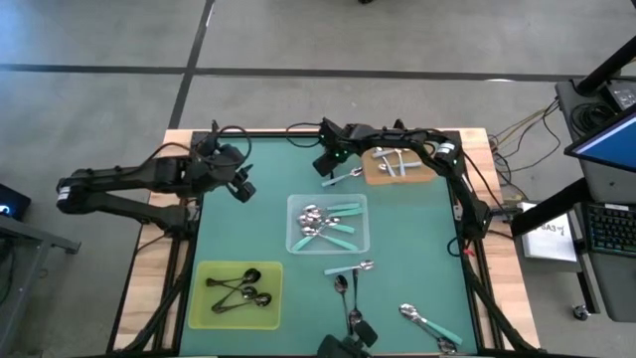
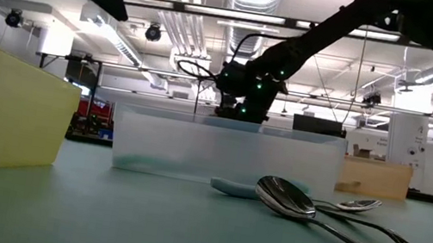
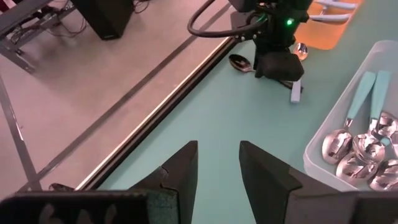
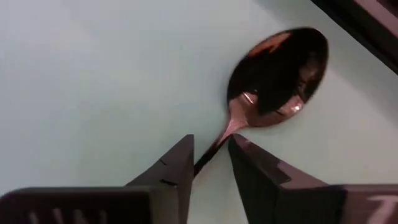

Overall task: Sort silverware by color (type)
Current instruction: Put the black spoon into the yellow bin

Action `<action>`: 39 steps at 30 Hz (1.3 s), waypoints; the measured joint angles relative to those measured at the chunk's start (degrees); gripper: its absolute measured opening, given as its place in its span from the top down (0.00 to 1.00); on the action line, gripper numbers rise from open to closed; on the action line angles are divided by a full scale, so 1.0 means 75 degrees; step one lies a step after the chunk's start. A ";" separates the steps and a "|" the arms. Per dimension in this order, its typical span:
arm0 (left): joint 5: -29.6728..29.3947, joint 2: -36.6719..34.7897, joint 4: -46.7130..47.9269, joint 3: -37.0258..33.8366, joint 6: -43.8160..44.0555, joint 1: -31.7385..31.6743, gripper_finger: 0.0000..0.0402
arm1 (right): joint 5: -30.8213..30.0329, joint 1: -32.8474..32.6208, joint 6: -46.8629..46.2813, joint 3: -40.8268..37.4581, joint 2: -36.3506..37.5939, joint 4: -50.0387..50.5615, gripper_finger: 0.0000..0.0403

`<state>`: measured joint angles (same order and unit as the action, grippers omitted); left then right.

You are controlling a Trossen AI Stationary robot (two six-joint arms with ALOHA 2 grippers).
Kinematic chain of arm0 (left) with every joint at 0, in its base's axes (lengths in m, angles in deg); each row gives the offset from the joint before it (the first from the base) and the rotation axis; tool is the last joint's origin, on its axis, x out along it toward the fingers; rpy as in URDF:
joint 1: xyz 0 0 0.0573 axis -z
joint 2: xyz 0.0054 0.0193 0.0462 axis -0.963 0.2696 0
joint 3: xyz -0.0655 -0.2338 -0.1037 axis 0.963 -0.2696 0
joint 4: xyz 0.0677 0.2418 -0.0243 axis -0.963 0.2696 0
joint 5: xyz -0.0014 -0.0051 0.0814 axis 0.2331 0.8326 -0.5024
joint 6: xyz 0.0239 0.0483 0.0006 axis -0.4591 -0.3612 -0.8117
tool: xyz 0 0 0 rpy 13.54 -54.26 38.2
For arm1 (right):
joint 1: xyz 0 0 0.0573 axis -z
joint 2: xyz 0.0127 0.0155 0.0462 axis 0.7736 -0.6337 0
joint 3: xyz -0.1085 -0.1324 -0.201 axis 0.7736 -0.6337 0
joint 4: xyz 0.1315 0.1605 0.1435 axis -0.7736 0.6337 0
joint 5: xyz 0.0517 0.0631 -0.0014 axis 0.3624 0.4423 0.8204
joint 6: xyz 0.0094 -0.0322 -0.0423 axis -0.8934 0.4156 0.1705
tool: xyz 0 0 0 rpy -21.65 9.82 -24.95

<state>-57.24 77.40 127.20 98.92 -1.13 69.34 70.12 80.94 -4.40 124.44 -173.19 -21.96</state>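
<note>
My right gripper (image 1: 329,165) reaches down at the far middle of the table, beside the orange-brown tray (image 1: 397,177). It stands open over a dark metal spoon (image 1: 343,177) lying flat on the green mat. Its fingers straddle the spoon's thin neck (image 4: 211,155), and the shiny bowl (image 4: 280,71) lies just past the fingertips. The gap is wider than the neck. The left wrist view shows the bowl (image 3: 239,62) and the dark handle end (image 3: 295,93) on either side of this gripper. My left gripper (image 3: 217,165) hovers open and empty above the table's left part (image 1: 241,187).
A clear tray (image 1: 328,244) at the middle holds teal-handled spoons. A yellow-green tray (image 1: 237,313) at the near left holds dark spoons. The orange-brown tray holds pale utensils. Several loose spoons (image 1: 348,288) lie near the front edge, one close up in the low view (image 2: 287,198).
</note>
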 joint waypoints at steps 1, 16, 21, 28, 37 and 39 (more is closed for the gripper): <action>0.0002 -0.0040 0.0027 0.0000 0.0046 0.0000 0.74 | -0.0005 0.0000 0.0054 0.0000 0.0000 0.0055 0.78; 0.0008 -0.0249 0.0564 -0.0198 0.1148 0.0009 0.74 | 0.0792 0.0012 0.0907 -0.0084 0.0468 0.0809 0.98; 0.0076 -0.0258 -0.0946 -0.1442 0.1139 0.0050 0.74 | 0.1044 -0.0078 0.1342 -0.0057 0.1327 0.0465 0.98; 0.0647 -0.0255 -0.6451 -0.3808 0.0202 0.0058 0.74 | 0.1932 -0.0332 0.1860 -0.0059 0.2244 -0.0603 0.98; 0.1075 0.0232 -1.2112 -0.5767 -0.0732 0.0055 0.74 | 0.2975 -0.0817 0.3092 -0.0067 0.2512 -0.2384 0.98; 0.1075 0.0452 -1.2588 -0.5869 -0.0904 0.0055 0.74 | 0.3361 -0.0914 0.3387 -0.0067 0.2486 -0.2841 0.98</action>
<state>-49.18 80.79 32.79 54.90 -7.91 69.76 95.33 74.08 21.01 123.93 -154.54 -43.27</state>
